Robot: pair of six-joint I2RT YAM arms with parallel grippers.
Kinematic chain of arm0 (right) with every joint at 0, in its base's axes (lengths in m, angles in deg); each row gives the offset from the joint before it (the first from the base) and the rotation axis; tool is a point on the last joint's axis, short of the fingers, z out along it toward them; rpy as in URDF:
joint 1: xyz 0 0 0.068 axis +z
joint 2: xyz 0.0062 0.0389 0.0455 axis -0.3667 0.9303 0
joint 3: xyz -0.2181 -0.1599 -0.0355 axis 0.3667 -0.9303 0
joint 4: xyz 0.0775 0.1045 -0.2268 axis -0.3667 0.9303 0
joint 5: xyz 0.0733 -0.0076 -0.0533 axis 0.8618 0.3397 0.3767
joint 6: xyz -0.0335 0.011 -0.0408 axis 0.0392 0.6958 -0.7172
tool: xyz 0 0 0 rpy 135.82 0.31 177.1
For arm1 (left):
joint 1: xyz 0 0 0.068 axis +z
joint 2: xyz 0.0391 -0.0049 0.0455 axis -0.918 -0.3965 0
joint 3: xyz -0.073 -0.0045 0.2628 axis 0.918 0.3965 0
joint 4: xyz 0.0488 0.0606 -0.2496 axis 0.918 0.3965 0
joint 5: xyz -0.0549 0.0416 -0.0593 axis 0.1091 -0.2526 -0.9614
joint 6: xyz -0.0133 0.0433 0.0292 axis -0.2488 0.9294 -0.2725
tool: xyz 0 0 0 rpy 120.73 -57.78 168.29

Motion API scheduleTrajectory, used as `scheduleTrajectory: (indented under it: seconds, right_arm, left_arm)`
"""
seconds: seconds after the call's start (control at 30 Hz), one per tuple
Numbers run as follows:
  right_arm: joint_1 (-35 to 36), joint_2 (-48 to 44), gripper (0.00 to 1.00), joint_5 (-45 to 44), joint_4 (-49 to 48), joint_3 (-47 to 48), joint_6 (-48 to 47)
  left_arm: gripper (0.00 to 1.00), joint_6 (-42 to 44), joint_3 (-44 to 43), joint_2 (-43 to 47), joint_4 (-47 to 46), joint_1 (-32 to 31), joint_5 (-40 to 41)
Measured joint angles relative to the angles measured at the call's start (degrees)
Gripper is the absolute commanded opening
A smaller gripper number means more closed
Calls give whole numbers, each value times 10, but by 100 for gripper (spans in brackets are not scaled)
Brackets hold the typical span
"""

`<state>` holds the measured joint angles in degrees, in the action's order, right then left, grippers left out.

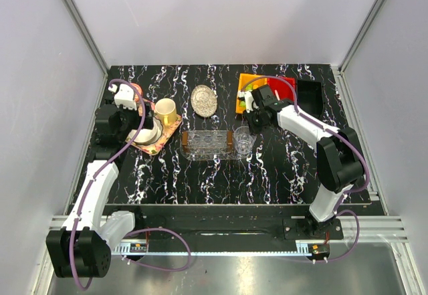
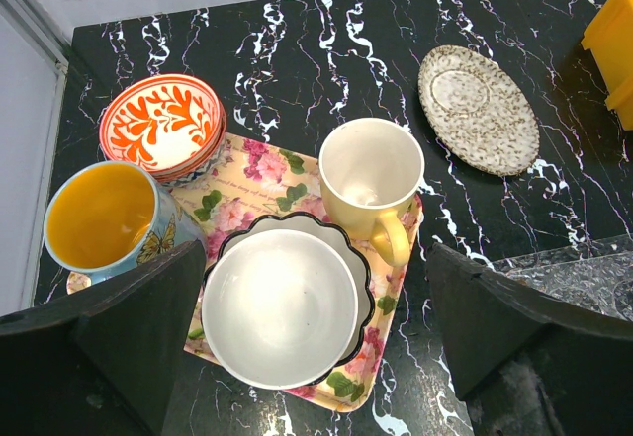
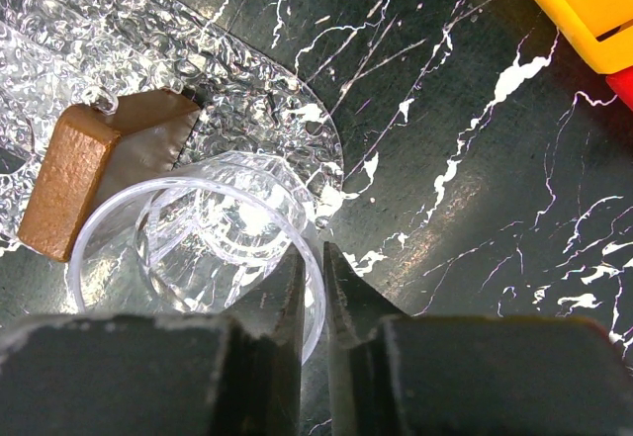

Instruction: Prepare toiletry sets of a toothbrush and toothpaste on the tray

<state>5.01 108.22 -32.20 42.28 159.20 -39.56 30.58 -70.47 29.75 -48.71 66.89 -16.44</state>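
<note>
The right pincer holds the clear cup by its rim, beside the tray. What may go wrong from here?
The right pincer pinches only the thin rim of the clear cup, so it may slip or tip. The cup stands right at the tray edge; moving it might shift the tray.

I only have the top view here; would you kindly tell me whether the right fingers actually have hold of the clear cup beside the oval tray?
Observer: Yes. The right wrist view shows the right fingers pinching the clear cup by its rim, one inside and one outside.
Operator: Thank you. And the left fingers?
Observer: The left fingers are spread wide above the white bowl on the floral tray, holding nothing.
</note>
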Motion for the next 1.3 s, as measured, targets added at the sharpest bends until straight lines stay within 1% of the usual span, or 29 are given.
scheduleTrajectory:
  seconds: [0.4, 0.63, 1.0, 1.3]
  right_arm:
    - [0, 0, 31, 0, -1, 0, 0]
    - [0, 0, 46, 0, 0, 0, 1]
    - [1, -5, 52, -1, 5, 23, 0]
    - [1, -34, 53, -21, 20, 58, -8]
  left_arm:
    - [99, 0, 0, 0, 0, 0, 0]
    - [99, 0, 0, 0, 0, 0, 0]
    - [99, 0, 0, 0, 0, 0, 0]
    - [99, 0, 0, 0, 0, 0, 0]
